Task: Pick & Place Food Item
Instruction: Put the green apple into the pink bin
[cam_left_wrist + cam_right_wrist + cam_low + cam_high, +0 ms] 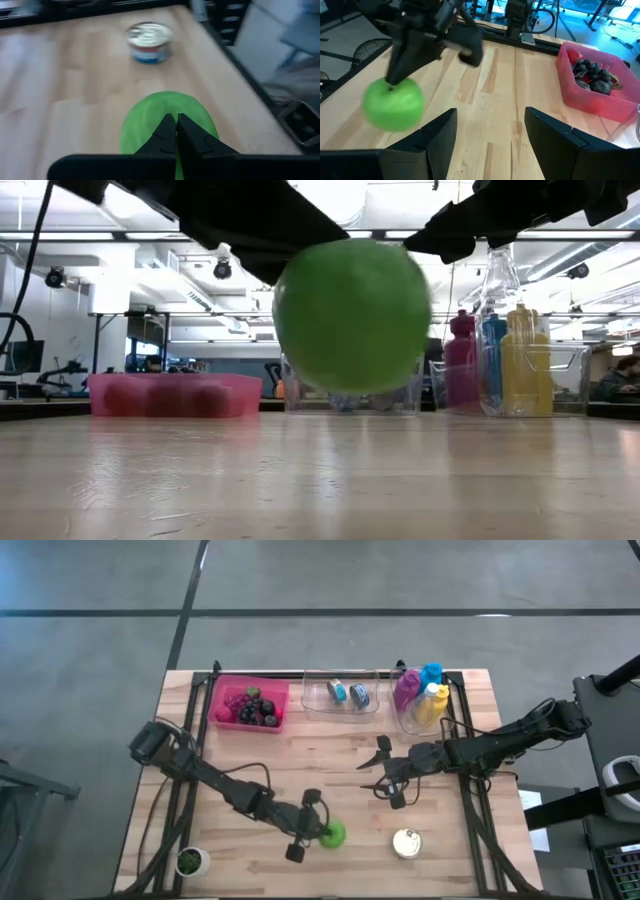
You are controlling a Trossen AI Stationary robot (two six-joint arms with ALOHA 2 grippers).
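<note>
A green apple (334, 833) hangs just above the table near its front edge. It also shows in the low view (350, 315) and the left wrist view (145, 117). My left gripper (322, 829) is shut at the apple's top (176, 120). My right gripper (372, 777) is open and empty over the middle of the table, to the far right of the apple. Its two fingers (435, 132) point toward the table's left. My left gripper has its two shut fingertips (391, 84) meeting on the top of the apple (165, 107), slanting down from the table's left. What they pinch there is hidden by the fingers. The apple hangs below them, lifted clear of the table.
A tin can (406, 843) stands right of the apple. A pink bin of dark grapes (250, 705), a clear tray with small items (342, 692) and a clear bin of coloured bottles (424, 695) line the far edge. A small white cup with greens (190, 861) sits front left.
</note>
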